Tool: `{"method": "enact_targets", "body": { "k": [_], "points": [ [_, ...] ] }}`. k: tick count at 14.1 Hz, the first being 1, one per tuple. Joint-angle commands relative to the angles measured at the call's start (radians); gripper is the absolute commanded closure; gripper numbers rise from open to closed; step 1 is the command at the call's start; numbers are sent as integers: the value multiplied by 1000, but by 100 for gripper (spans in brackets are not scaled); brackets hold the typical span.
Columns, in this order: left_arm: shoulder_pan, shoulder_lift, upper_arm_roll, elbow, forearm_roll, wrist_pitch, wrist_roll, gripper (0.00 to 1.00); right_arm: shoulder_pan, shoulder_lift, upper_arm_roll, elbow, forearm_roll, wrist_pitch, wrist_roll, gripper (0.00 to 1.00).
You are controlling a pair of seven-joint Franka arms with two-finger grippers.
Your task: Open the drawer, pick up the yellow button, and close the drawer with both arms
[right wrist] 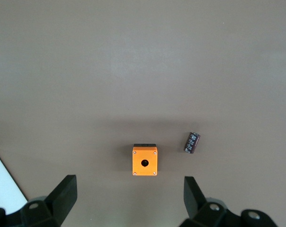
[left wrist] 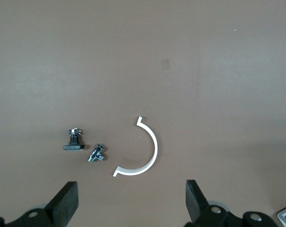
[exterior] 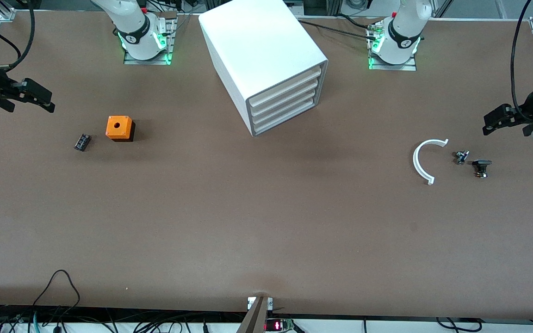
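Observation:
The white cabinet (exterior: 262, 41) stands at the middle of the table, between the two arms' bases. Its topmost drawer (exterior: 285, 86) is shut, flush with the three alike drawers below it. The button is on the table at the left arm's end. My left gripper (exterior: 495, 121) hangs open and empty over the table at the left arm's end; in the left wrist view (left wrist: 131, 198) its fingers stand wide apart. My right gripper (exterior: 40, 98) hangs open and empty over the right arm's end; the right wrist view (right wrist: 129, 194) shows its fingers wide apart above the orange cube.
An orange cube with a round hole (exterior: 119, 127) (right wrist: 145, 161) and a small black cylinder (exterior: 82, 142) (right wrist: 192, 142) lie at the right arm's end. A white curved strip (exterior: 426, 159) (left wrist: 143, 153), a small metal part (exterior: 461, 157) (left wrist: 96, 153) and the black button (exterior: 481, 166) (left wrist: 74, 142) lie at the left arm's end.

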Motion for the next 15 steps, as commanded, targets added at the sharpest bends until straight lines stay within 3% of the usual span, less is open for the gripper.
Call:
{"method": "enact_targets", "body": {
  "k": [1,15],
  "points": [
    [12,-8,0,11,-11,-12,10,0,1,-9,1,-7,7,4,-1,0],
    [15,27,-7,12,-5,-9,-13,0,0,-7,0,-6,7,7,-4,0]
  ]
}}
